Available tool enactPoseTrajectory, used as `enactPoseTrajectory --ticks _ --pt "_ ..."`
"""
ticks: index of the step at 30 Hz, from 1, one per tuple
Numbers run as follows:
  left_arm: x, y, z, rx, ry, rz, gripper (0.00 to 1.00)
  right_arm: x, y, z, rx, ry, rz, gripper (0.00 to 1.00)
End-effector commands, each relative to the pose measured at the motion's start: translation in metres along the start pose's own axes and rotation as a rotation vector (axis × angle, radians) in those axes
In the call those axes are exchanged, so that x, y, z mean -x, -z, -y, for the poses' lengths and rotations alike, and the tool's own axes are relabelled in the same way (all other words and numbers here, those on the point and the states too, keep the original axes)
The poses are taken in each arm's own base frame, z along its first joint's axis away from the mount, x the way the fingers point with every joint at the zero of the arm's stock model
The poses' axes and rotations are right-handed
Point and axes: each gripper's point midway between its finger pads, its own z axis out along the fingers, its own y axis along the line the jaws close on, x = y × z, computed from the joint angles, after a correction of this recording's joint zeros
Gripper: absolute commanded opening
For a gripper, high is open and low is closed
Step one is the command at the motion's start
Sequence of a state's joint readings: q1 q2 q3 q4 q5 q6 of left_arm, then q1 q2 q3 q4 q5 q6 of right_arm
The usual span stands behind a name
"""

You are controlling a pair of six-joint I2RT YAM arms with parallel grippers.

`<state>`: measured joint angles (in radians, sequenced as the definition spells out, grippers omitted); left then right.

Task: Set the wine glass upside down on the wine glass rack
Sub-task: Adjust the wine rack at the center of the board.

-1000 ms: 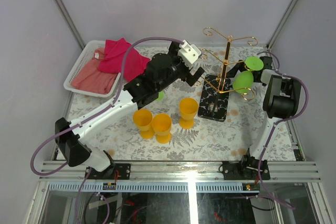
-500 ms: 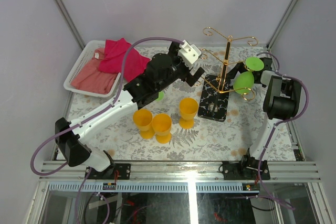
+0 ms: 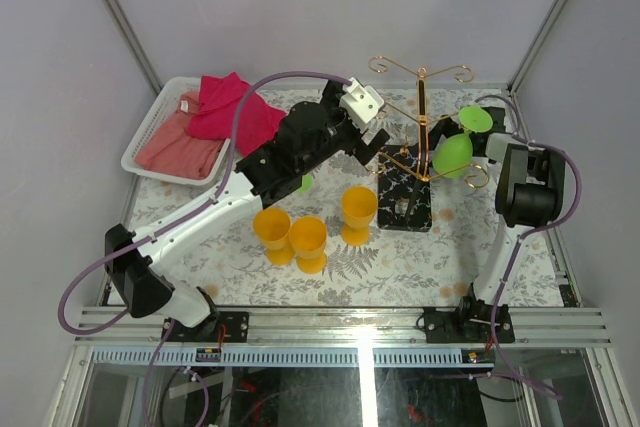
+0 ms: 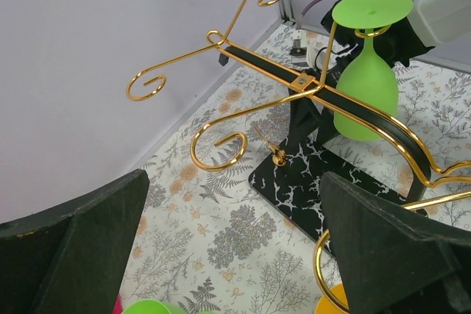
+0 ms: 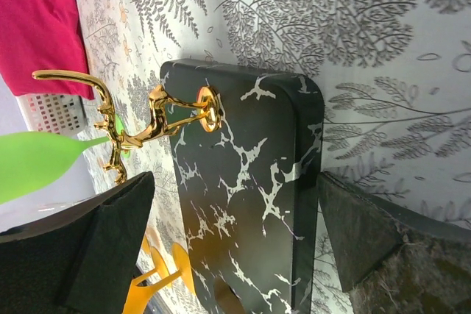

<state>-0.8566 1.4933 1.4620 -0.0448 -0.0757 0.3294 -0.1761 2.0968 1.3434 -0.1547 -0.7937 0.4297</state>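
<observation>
Wine glass point(image 4: 366, 86) hangs bowl-down on the wine glass rack point(image 3: 421, 137), on the wire arm at the rack's right side. The stem sits in the gold loop w/ the foot resting on top. Its long axis is approx. vertical, parallel to the rack's pole.

Right gripper point(image 5: 235, 179) is the nearer one, behind the glass, its fingers reaching in toward the pole and the rack's base. Its jaws are wide w/ nothing between them. In the right wrist view the gap frames the rack's black veined base, and the glass shows only at the frame edge, outside one finger point(image 5: 110, 240). So the glass lies sideways from the claw, not in it. Whether that finger brushes the bowl I can't tell; from above they look apart.

Right arm pose: forearm rising from its mount, elbow high, wrist folded in toward the rack, claw aimed down at the base.

Left gripper point(image 4: 232, 189) is on the rack's opposite side, near but apart. Its jaws are also wide and empty, facing the pole w/ the glass beyond. The left arm is stretched out on a diagonal toward the rack. Three yellow goblets point(image 3: 308, 239) stand in front of the rack, nearer the arm mounts.

Judgement: the hang looks done. The next move is prob. the right arm moving further left, in toward the rack, shifting and turning it.
</observation>
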Motion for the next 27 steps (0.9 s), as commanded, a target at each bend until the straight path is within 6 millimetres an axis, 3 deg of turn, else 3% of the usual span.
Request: enactPoseTrajectory --ticks 1,17,23,27 --pt "0.021 0.000 -0.009 0.021 -0.005 0.057 1.00 -0.058 -0.029 0.019 -0.080 -0.093 -0.173 1.00" --pt "0.017 0.002 -0.010 0.036 -0.001 0.049 1.00 -0.068 -0.051 0.000 -0.065 -0.049 -0.225 1.00" --pt "0.015 0.003 -0.012 0.043 0.000 0.044 1.00 -0.068 -0.045 0.012 -0.123 -0.037 -0.224 1.00" --pt "0.016 0.005 -0.013 0.049 0.000 0.043 1.00 -0.057 -0.035 0.022 -0.124 -0.093 -0.166 1.00"
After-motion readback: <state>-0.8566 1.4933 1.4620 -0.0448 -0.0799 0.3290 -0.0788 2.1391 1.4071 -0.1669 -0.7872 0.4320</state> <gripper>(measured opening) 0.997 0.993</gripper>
